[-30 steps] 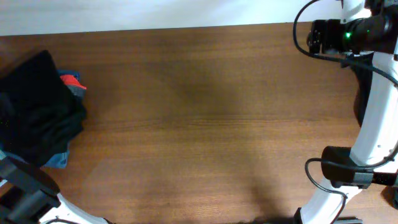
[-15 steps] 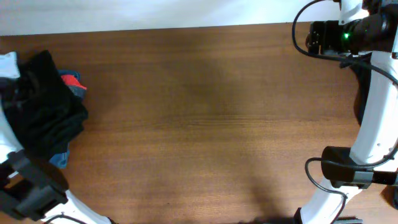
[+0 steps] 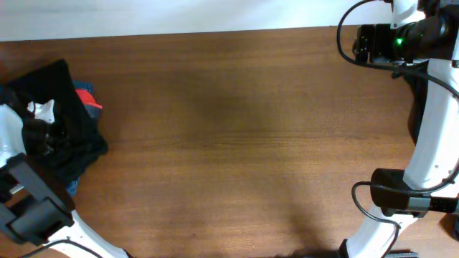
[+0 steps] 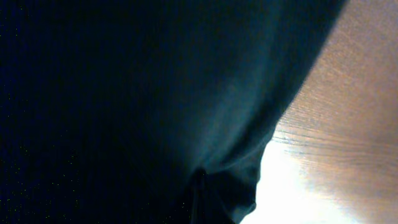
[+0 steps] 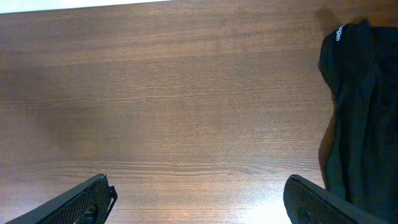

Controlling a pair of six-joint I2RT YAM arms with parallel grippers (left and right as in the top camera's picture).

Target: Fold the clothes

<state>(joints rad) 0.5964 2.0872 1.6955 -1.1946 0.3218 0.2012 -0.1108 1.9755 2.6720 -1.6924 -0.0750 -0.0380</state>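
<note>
Change: left arm [image 3: 13, 136] has dropped onto crumpled black cloth pile [image 3: 80, 132], brown wooden counter's [image 3: 237, 143] left edge (left jaws hidden, can't tell); right jaws wide, empty. Grasp probably starting.

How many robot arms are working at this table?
2. The left arm reaches from the lower-left corner onto the dark clothes pile; the right arm stands along the right edge. None seems hidden.
</note>
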